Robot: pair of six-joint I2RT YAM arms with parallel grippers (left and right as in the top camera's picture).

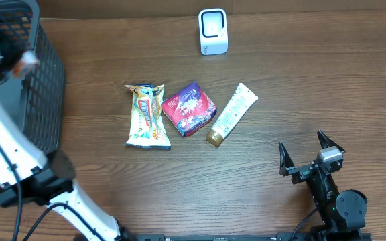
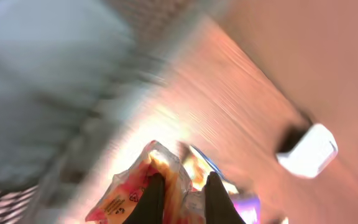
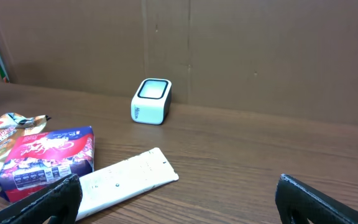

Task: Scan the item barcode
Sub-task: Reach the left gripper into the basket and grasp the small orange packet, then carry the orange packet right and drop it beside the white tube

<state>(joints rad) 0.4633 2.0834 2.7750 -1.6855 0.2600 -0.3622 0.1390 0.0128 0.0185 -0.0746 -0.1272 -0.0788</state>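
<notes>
Bench (image 1: 280, 80) holdings, left to right:

1. Grey mesh basket (image 1: 42, 80), upper left of the overhead frame. The white left arm (image 1: 2, 144) rises from the lower left beside it.
2. Left fingers (image 2: 155, 199), clamped on a pink-and-yellow packet (image 2: 126, 196). This is the task's item, held off the bench at the upper left, by the basket. Overhead shows it only as a blurred pink scrap (image 1: 27, 60). The left wrist view, itself smeared, shows dark print on the wrapper.
3. Snack bag (image 1: 146, 115), yellow, lying flat at centre.
4. Red pouch (image 1: 189, 108), just beside the bag and tilted.
5. Scanner (image 1: 213, 31), a white box upright at the upper centre, well apart from the held packet. Nothing stands between the scanner and the row of goods. The right wrist view shows its pale top face (image 3: 151, 101), and the left wrist view shows a bright blur (image 2: 309, 149).
6. Tube (image 1: 232, 114), white with a gold cap, lying diagonally right of the pouch.
7. Right fingers (image 1: 285, 161), lower right, spread wide apart and holding nothing. They sit low in the right wrist view, with the tube (image 3: 126, 180) and pouch (image 3: 45, 158) ahead of them.
</notes>
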